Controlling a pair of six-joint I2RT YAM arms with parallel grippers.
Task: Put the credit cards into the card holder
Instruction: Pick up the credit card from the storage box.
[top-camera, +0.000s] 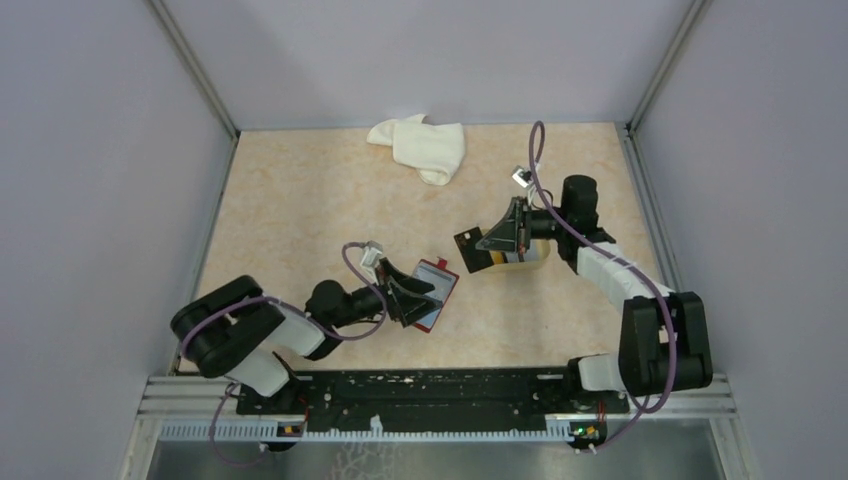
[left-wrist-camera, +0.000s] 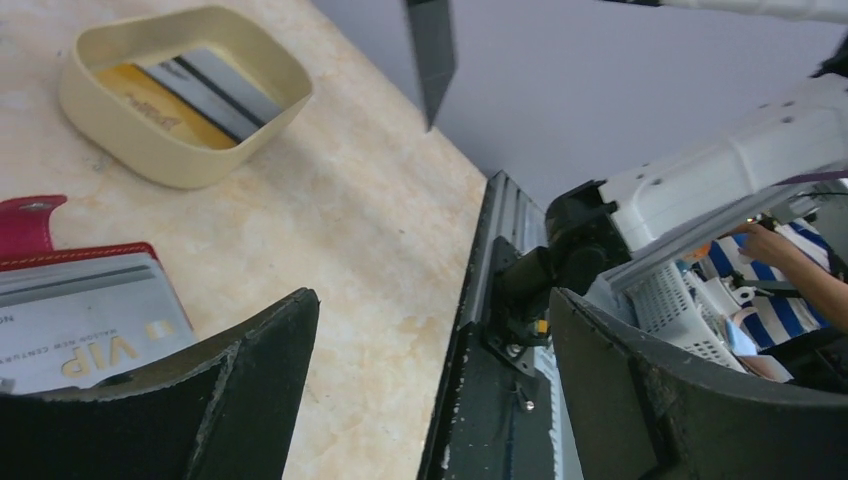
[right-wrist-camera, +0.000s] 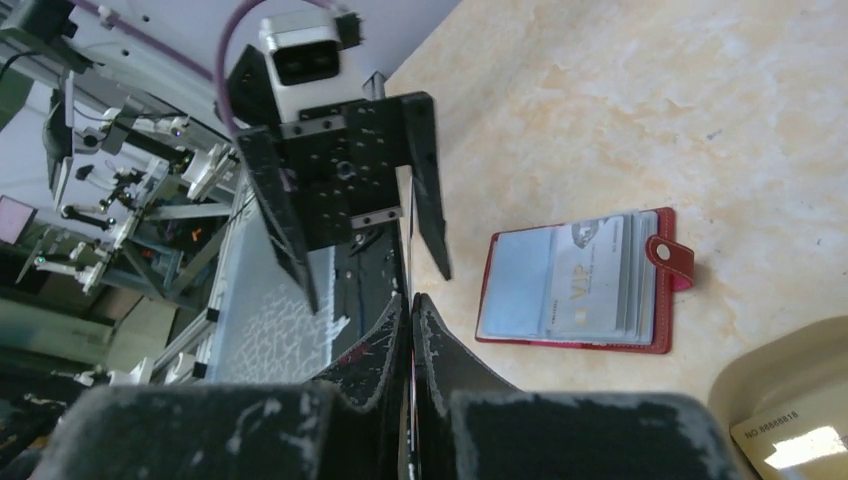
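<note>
Left gripper (left-wrist-camera: 432, 300) stands wide with nothing between its fingers, held well above the card holder (right-wrist-camera: 515, 285); one finger crosses the holder's corner in the left wrist view, but does not touch it. Right gripper (right-wrist-camera: 410, 300) is closed tight. From above, what looks like a dark card (top-camera: 470, 250) juts from its tips, held up off the surface (top-camera: 300, 200).

A white cloth (top-camera: 425, 145) lies crumpled at the far edge, well apart from the work. The beige tray (left-wrist-camera: 170, 160) sits right of the middle, partly under the right gripper, and two cards (left-wrist-camera: 190, 85), one yellow and one grey, lie flat in it. The card holder lies open and face up near the middle of the surface, a little toward the near edge, with its red snap tab flung out to one side. A pale VIP card (right-wrist-camera: 585, 295) already sits in one of its clear sleeves.

The step in hand looks like the carry from tray to holder. The next move, as I judge it, calls for passing the card from the right gripper to the left. The left gripper is well placed to take the card.
</note>
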